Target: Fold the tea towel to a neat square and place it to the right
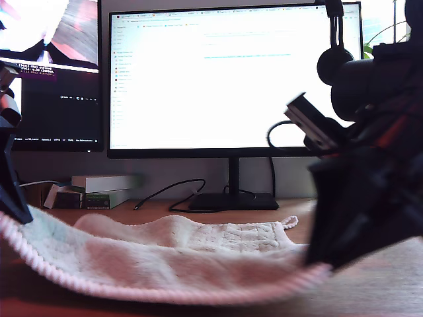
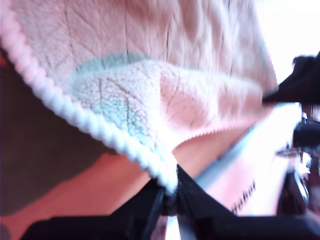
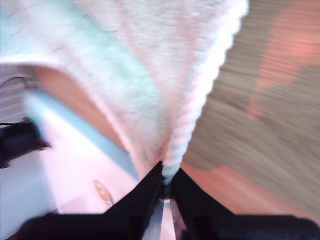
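While the tea towel point(image 1: 165, 254) sags onto the table point(image 1: 370, 290) between them, my first gripper point(image 2: 169, 194) and my second gripper point(image 3: 166, 182) each pinch its corded edge, lifted.

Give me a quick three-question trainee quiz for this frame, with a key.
1. True or false: the tea towel is already folded to a neat square.
2. My first gripper and my second gripper each pinch: A) the towel's corded edge; B) a mug; C) nothing.
3. Fill in: behind the towel in the exterior view stands a lit ____.
Key: 1 false, it sags between the grippers; 2 A; 3 monitor.
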Robot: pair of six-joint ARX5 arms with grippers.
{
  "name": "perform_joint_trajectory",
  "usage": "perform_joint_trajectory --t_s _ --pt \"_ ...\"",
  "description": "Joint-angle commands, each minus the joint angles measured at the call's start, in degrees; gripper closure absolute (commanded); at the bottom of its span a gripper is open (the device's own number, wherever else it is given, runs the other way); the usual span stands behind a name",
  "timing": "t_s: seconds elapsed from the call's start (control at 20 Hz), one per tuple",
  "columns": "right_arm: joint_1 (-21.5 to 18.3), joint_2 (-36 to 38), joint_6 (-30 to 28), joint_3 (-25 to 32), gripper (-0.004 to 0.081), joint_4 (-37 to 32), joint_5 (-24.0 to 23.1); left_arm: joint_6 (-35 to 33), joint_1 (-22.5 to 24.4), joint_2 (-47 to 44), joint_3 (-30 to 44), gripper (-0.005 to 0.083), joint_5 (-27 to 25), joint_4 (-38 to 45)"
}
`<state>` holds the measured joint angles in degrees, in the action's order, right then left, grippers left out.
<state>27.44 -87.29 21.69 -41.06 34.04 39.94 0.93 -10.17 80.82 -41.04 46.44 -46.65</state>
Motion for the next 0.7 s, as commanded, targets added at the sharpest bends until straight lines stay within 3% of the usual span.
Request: perform_joint_trajectory --t_s 0.0,0.1,0.25,0.45,0.55,0.65 --pt "-0.2 -0.5 -3.7 0.1 0.0783 4.6 -3.7 -0.5 -1.7 0.2 0.0 0.0797 0.0 -1.4" --pt "-0.2 -0.5 -5.6 0.1 0.0783 7.2 -7.9 0.1 -3.9 0.2 0.0 0.0797 -1.2 -3.1" --pt "-0.2 -0.5 -5.4 0.1 0.0782 5.1 -10.9 0.8 -7.3 0.2 0.0 0.0772 -5.2 -3.5" --pt "-0.2 -0.5 -5.5 0.1 0.0778 5.0 -12.1 2.1 -10.9 0.2 0.0 0.0537 -8.1 -3.4" --pt "-0.2 -0.5 -5.7 0.1 0.0741 5.9 -12.3 2.2 -12.6 0.2 0.0 0.0498 -8.4 -3.4" --pt "-0.2 -0.5 -6.6 0.1 0.0645 6.3 -12.5 2.3 -13.9 0.2 0.0 0.0497 -8.8 -3.5"
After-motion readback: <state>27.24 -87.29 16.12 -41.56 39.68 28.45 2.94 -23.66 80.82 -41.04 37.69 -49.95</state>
